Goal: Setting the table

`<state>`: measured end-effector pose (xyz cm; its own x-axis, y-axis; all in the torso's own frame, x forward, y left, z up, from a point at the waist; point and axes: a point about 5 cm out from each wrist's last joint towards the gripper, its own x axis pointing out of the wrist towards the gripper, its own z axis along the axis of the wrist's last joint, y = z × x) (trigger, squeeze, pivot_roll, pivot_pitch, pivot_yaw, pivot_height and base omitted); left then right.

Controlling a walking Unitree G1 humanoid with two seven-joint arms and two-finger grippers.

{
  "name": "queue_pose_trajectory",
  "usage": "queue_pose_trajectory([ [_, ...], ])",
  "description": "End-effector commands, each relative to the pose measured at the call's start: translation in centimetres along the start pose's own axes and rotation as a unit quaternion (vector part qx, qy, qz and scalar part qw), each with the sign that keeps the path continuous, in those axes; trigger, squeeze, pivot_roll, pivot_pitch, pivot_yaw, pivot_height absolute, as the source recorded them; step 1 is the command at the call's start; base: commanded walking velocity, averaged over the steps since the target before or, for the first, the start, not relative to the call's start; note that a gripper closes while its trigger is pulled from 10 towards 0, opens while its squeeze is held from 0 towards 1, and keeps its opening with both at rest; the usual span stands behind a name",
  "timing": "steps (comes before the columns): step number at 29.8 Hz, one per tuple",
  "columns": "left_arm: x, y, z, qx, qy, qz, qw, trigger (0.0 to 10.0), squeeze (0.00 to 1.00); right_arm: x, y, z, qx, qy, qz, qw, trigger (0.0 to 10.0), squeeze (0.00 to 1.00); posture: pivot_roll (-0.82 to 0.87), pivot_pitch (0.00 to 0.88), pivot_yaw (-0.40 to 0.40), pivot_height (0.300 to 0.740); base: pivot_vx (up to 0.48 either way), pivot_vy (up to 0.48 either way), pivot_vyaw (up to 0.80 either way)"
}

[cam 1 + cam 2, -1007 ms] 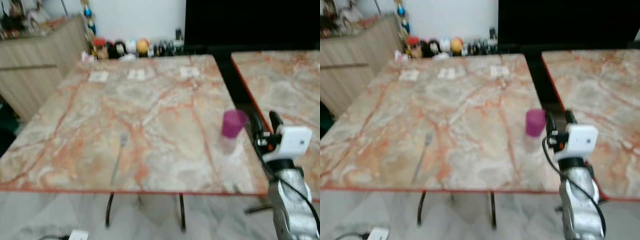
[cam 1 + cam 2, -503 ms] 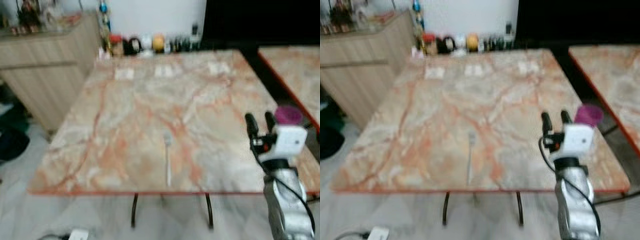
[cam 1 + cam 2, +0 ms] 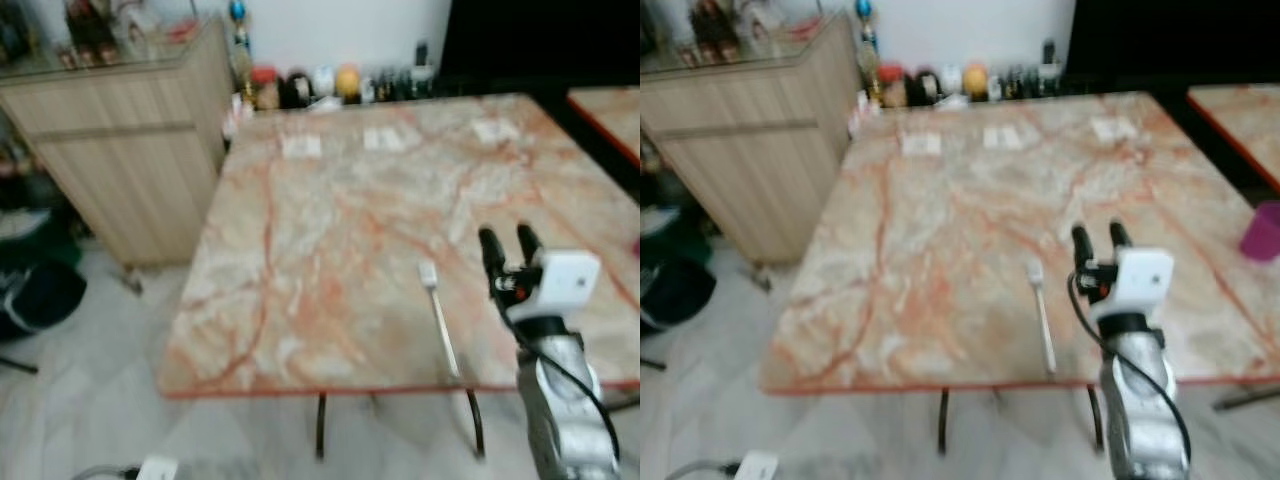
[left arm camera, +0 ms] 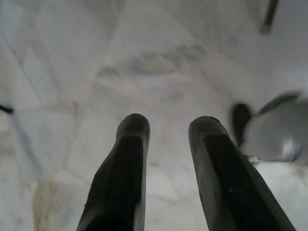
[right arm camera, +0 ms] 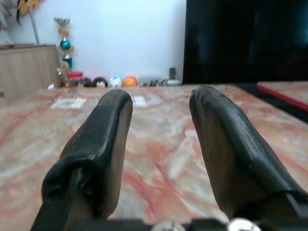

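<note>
A marble table [image 3: 300, 250] with an orange edge is seen from the head views; a fork [image 3: 438, 310] is laid flat near the front edge, tines away from the robot, presumably as one place setting. A purple cup [image 3: 1262, 230] is stood well apart, at the table's right edge. The right gripper [image 3: 505, 240] is held raised just beside the fork, fingers [image 5: 101, 139] spread, nothing between them. The left gripper [image 4: 166, 130] is hung idle over pale floor tiles, fingers parted and empty. Three white cards [image 3: 301, 146] are set along the far side; no writing on them can be read. Round toy figures and a red-lidded jar are lined along the wall; labels are too blurred to read.
</note>
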<state>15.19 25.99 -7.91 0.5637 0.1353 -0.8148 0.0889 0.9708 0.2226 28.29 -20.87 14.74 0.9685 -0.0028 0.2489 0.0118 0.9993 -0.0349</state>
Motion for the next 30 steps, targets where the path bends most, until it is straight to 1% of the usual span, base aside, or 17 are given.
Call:
queue_pose_trajectory([
  [1,-0.1,0.0,-0.5,0.006,0.009,0.003,1.0,10.0,0.0,0.0,0.4,-0.6,0.013,0.019,0.001,1.0,10.0,0.0,-0.02,0.0,0.029,0.74,0.0,0.0,0.0],
  [4,0.1,-1.3,-0.1,0.008,0.006,-0.004,1.0,10.0,0.0,-0.3,0.1,-1.3,0.028,0.037,-0.004,0.999,10.0,0.0,-0.02,0.0,0.03,0.74,0.0,0.0,0.0],
  [8,0.2,-1.6,0.0,0.01,0.005,-0.006,1.0,10.0,0.0,-0.5,-0.3,-2.2,0.027,0.065,-0.016,0.997,10.0,0.0,-0.02,0.0,0.031,0.74,0.0,0.0,0.0],
  [9,0.2,-1.6,0.0,0.01,0.004,-0.006,1.0,10.0,0.0,-0.6,-0.4,-2.5,0.032,0.073,-0.02,0.997,10.0,0.0,-0.02,0.0,0.031,0.74,0.0,0.0,0.0],
  [10,0.2,-1.7,0.0,0.011,0.004,-0.007,1.0,10.0,0.0,-0.7,-0.7,-3.1,0.039,0.094,-0.03,0.994,10.0,0.0,-0.02,0.0,0.031,0.74,0.0,0.0,0.0],
  [12,0.2,-1.7,0.1,0.011,0.003,-0.007,1.0,10.0,0.0,-0.9,-0.9,-3.4,0.04,0.097,-0.041,0.994,10.0,0.0,-0.02,0.0,0.031,0.74,0.0,0.0,0.0],
  [13,0.2,-1.7,0.1,0.011,0.003,-0.007,1.0,10.0,0.0,-1.0,-1.0,-3.8,0.05,0.111,-0.043,0.992,10.0,0.0,-0.02,0.0,0.031,0.74,0.0,0.0,0.0],
  [15,0.2,-1.7,0.1,0.011,0.003,-0.007,1.0,10.0,0.0,-1.1,-1.0,-4.2,0.05,0.126,-0.047,0.99,10.0,0.0,-0.02,0.0,0.033,0.74,0.0,0.0,0.0],
  [16,0.2,-1.7,0.2,0.012,0.002,-0.007,1.0,10.0,0.0,-1.2,-1.1,-4.7,0.052,0.141,-0.049,0.987,10.0,0.85,-0.02,0.0,0.034,0.74,0.0,0.0,0.0],
  [17,0.3,-1.7,0.2,0.013,0.001,-0.008,1.0,10.0,0.0,-1.5,-1.1,-5.8,0.054,0.177,-0.048,0.982,10.0,1.0,-0.02,0.0,0.034,0.74,0.0,0.0,0.0],
  [18,0.3,-1.7,0.2,0.013,0.001,-0.008,1.0,10.0,0.0,-1.5,-1.1,-5.8,0.054,0.177,-0.048,0.982,10.0,1.0,-0.02,0.0,0.034,0.74,0.0,0.0,0.0],
  [19,0.3,-1.7,0.3,0.013,0.0,-0.008,1.0,10.0,0.0,-1.5,-1.1,-6.2,0.05,0.192,-0.048,0.979,10.0,1.0,-0.02,0.0,0.034,0.74,0.0,0.0,0.0],
  [20,0.3,-1.8,0.3,0.013,-0.001,-0.008,1.0,10.0,0.0,-1.5,-1.1,-6.3,0.056,0.197,-0.049,0.978,10.0,0.4,-0.02,0.0,0.034,0.74,0.0,0.0,0.0],
  [21,0.3,-1.8,0.4,0.013,-0.002,-0.008,1.0,10.0,0.0,-1.5,-1.1,-6.3,0.061,0.199,-0.05,0.977,10.0,0.4,-0.02,0.0,0.034,0.74,0.0,0.0,0.0],
  [22,0.3,-1.8,0.4,0.013,-0.002,-0.008,1.0,10.0,0.0,-1.5,-1.1,-6.5,0.064,0.205,-0.053,0.975,10.0,0.0,-0.02,0.0,0.034,0.74,0.0,0.0,0.0],
  [23,0.3,-1.8,0.4,0.013,-0.002,-0.009,1.0,10.0,0.0,-1.5,-1.3,-6.8,0.065,0.217,-0.061,0.972,10.0,0.0,-0.02,0.0,0.035,0.74,0.0,0.0,0.0],
  [30,0.3,-1.8,0.5,0.014,-0.003,-0.009,1.0,10.0,0.0,-1.2,-1.6,-7.5,0.068,0.245,-0.062,0.965,10.0,0.0,-0.02,0.0,0.036,0.74,0.0,0.0,0.0],
])
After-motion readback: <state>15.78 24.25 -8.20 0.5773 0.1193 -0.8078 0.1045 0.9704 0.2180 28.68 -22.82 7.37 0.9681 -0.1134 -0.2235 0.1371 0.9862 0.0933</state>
